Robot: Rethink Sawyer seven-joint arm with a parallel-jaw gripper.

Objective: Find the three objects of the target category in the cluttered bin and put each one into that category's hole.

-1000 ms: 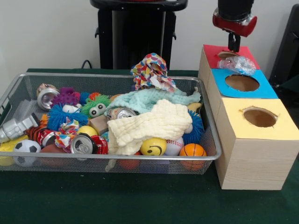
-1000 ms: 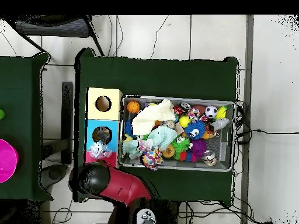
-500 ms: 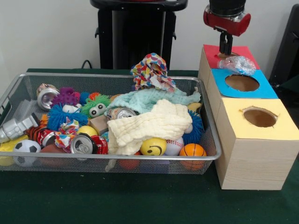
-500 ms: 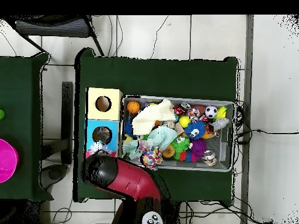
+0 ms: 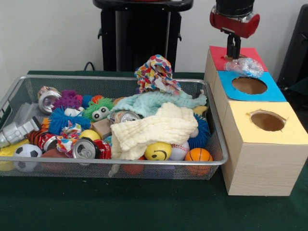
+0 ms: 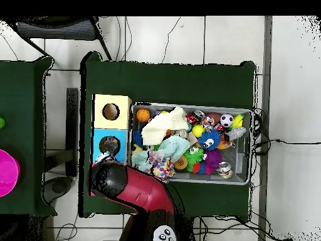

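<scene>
The bench has a green cover. The wire-mesh bin on it is full of balls, cans, cloths and fuzzy toys. Beside the bin stands the box, its top panels red, blue and yellow, each with a round hole. The gripper hangs over the red panel; its fingers are closed. A crumpled clear plastic bag lies across the red-blue border. No writing is legible.

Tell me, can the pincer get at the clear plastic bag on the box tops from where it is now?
Probably yes. The pincer hangs just above the red box top, and the clear plastic bag lies in the open beside it, across the red and blue tops, with nothing over it.
</scene>
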